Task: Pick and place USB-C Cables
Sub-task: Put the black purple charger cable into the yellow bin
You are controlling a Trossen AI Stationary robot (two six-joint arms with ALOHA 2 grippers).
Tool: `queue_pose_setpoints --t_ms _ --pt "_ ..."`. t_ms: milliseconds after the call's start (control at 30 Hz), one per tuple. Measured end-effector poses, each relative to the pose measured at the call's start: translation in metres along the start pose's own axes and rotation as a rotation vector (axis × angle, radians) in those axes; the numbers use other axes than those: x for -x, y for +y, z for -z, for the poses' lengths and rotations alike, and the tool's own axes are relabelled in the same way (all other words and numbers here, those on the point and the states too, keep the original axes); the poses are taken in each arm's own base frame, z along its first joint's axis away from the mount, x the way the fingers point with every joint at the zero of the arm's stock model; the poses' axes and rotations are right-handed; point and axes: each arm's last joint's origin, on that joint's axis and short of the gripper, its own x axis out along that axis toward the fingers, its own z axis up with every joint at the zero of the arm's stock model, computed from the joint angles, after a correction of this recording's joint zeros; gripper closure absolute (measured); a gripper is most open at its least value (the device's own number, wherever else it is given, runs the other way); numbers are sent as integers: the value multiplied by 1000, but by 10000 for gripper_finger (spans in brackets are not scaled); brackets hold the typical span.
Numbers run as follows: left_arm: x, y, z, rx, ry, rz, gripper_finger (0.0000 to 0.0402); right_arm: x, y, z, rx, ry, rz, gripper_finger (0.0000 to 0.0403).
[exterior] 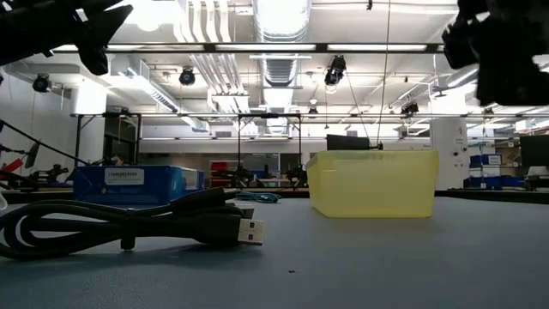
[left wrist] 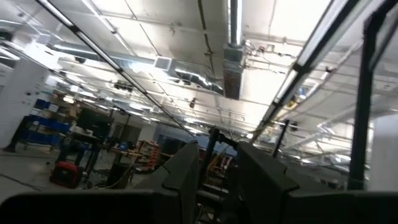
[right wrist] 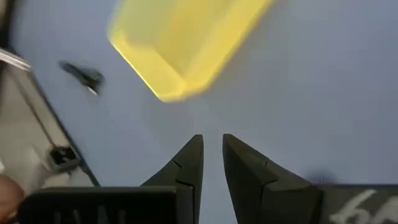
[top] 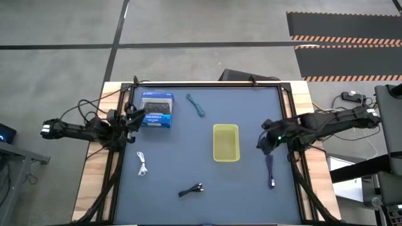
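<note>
The four cables lie loose on the blue table top. The teal one [top: 196,105] is near the far edge, the white one [top: 142,164] toward the left. The black one [top: 191,189] [exterior: 129,225] is near the near edge, the dark purple one [top: 271,169] toward the right. My right gripper [top: 264,142] [right wrist: 212,146] hovers over the table between the purple cable's far end and the yellow bin [top: 226,142] [right wrist: 180,43]. Its fingers stand a narrow gap apart and hold nothing. My left gripper [top: 135,117] [left wrist: 217,163] waits beside the blue box [top: 157,111], tipped up toward the ceiling, also narrowly open and empty.
The yellow bin [exterior: 373,183] stands right of the table's middle, open side up. The blue box [exterior: 129,184] rests flat near the far left corner. A black frame rail [top: 207,85] runs round the table top. Bare table lies between the bin and the white cable.
</note>
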Motion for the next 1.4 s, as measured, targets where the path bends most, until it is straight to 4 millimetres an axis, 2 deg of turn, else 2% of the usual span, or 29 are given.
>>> queue_pose_setpoints --t_ms 333,600,767,1000,1133,1400 --pt "0 4 -1 0 -14 -122 307 -29 16 39 -165 276 124 351" --pt "1 4 -1 -60 -14 -149 307 -37 15 68 -314 405 348 351" --pt "1 4 -1 -75 -14 -153 307 -36 9 77 -368 417 469 351" --pt "1 5 0 -78 -8 -153 307 -41 8 79 -380 407 505 350" --pt "1 5 0 -78 -8 -152 307 -47 8 80 -395 398 538 327" --pt "1 5 1 -79 -7 -152 307 -65 7 81 -393 330 610 238"
